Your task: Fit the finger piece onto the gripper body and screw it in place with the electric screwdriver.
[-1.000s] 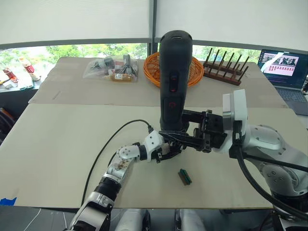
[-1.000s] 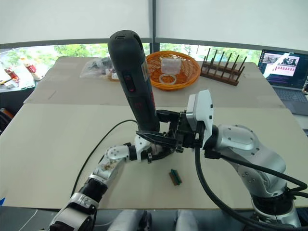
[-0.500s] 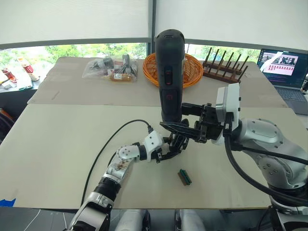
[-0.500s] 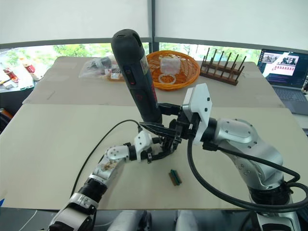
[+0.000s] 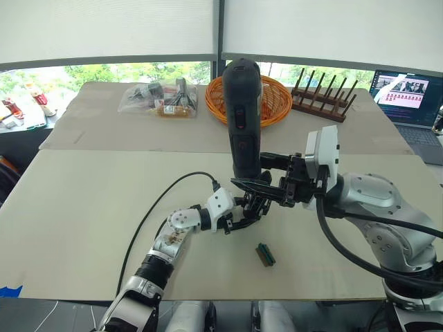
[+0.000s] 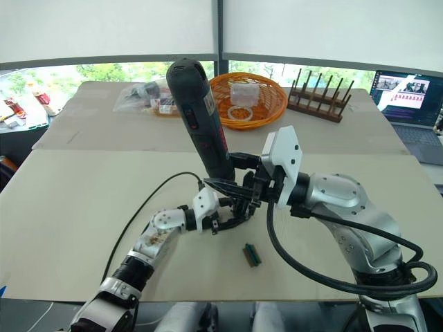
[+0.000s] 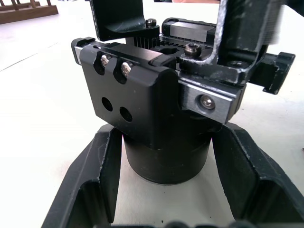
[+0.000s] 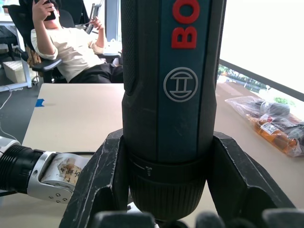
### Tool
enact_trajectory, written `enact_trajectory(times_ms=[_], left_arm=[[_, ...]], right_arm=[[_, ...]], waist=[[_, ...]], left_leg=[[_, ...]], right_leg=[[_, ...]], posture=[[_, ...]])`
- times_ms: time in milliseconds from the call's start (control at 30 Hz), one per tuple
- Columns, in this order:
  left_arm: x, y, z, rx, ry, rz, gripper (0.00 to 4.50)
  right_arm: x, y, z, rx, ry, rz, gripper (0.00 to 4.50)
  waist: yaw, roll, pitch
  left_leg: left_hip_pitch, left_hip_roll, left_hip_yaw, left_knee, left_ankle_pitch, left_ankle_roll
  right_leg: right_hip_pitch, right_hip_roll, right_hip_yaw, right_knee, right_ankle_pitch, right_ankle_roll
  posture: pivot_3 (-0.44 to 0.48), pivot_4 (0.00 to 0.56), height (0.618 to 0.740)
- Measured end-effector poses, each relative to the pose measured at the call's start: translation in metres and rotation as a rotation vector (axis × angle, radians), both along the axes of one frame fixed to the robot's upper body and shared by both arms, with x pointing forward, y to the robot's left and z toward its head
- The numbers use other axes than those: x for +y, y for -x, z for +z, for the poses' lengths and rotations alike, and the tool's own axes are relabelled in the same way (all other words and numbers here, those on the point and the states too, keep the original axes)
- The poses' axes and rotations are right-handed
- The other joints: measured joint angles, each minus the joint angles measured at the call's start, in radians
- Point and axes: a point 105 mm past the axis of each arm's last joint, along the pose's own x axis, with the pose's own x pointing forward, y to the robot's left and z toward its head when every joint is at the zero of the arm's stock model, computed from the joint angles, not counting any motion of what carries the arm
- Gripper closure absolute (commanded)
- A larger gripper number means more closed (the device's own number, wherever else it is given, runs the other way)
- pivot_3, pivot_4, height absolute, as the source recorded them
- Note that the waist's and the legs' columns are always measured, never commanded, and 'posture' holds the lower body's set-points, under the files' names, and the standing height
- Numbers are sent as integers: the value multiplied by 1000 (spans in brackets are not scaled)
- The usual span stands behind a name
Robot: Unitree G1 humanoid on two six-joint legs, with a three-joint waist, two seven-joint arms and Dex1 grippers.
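Right end effector (image 5: 266, 185) around electric screwdriver (image 5: 243, 117), upright.

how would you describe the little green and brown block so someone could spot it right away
Start at the big beige table, then find the two robot arms meeting at its middle around the upright black electric screwdriver. Just in front of them, towards the near edge, lies the small green-and-brown block, alone on bare tabletop. It is the only loose, coloured piece there; everything beside it is black or white.
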Motion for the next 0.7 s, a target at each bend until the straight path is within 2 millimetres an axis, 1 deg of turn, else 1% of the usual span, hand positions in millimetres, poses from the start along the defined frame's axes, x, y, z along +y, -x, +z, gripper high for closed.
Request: enact_trajectory(times_ms=[700], left_arm=[[0,3,1,1,3,0,2193]], right_arm=[[0,-3,-5,-2,10,-4,2609]], waist=[[-3,0,0]], left_leg=[[-1,0,0,0,0,-1]], right_leg=[[-1,0,0,0,0,0]], posture=[[0,150,740]])
